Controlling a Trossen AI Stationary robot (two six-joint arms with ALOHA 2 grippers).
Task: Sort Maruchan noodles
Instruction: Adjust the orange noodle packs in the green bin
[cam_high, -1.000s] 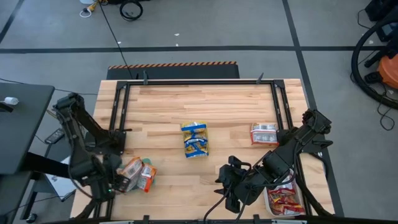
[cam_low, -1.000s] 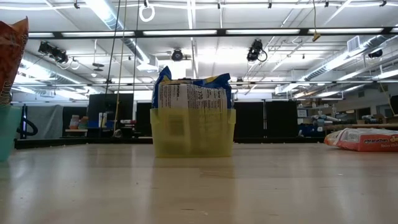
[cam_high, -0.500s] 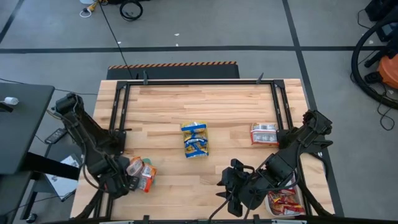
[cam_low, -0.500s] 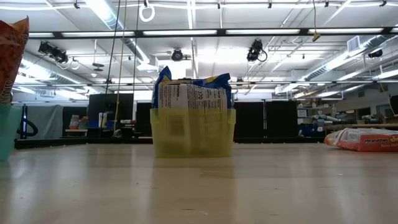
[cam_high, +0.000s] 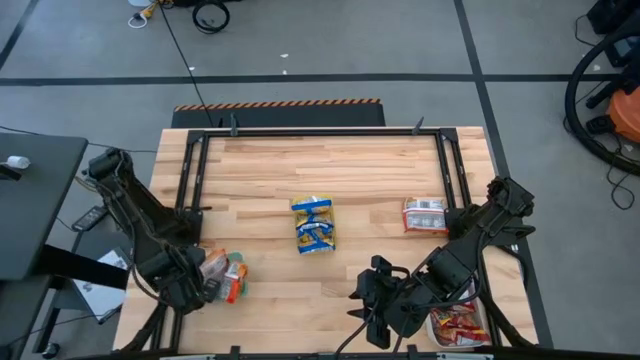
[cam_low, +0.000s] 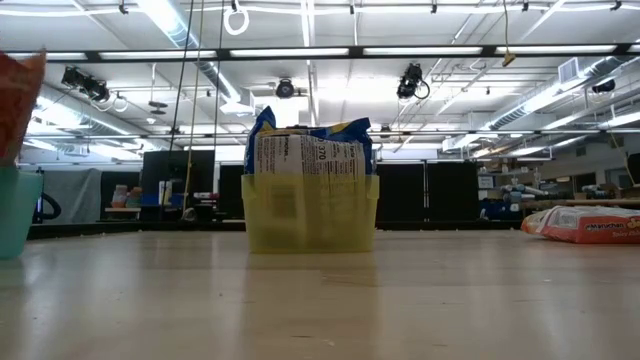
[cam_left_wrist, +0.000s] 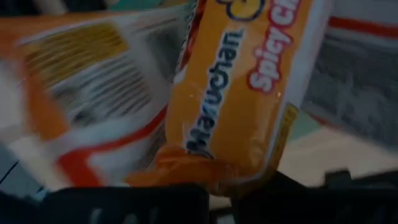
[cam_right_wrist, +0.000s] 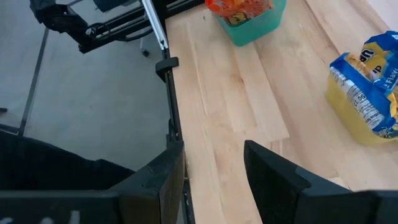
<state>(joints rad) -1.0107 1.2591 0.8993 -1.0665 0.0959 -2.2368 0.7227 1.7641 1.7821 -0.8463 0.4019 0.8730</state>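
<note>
- Our left gripper (cam_high: 205, 287) sits at the near left corner of the table (cam_high: 330, 170), right at the green tray (cam_high: 233, 281) that holds the orange packets (cam_high: 222, 272).
- In the left wrist view one orange packet (cam_left_wrist: 242, 93) fills the picture just ahead of the fingers, its lower sealed edge reaching down to them. We judge the fingers are closing on that edge, but the contact itself is hidden, so we cannot tell whether they are pinching it.
- The relation that matters: the packet lies straight ahead of the left gripper, touching or nearly so, with its long axis running away from the fingers. Only the near short end is offered to them.
- A second orange packet (cam_left_wrist: 93, 93) lies beside the first and may overlap it. If both edges sit between the fingers, we think both could lift together.
- Our right gripper (cam_high: 378, 302) waits at the near edge, right of centre, fingers spread and nothing between them. Just to its right is the white tray (cam_high: 458, 322) of red packets.
- The blue packets (cam_high: 314, 222) stand in the yellow tray (cam_low: 310, 212) at mid-table, between the two arms.
- A silver-white packet (cam_high: 425, 214) lies flat toward the right side, nearer the right arm, well apart from the left.
- For the orange packets the left arm is plainly nearer.
</note>
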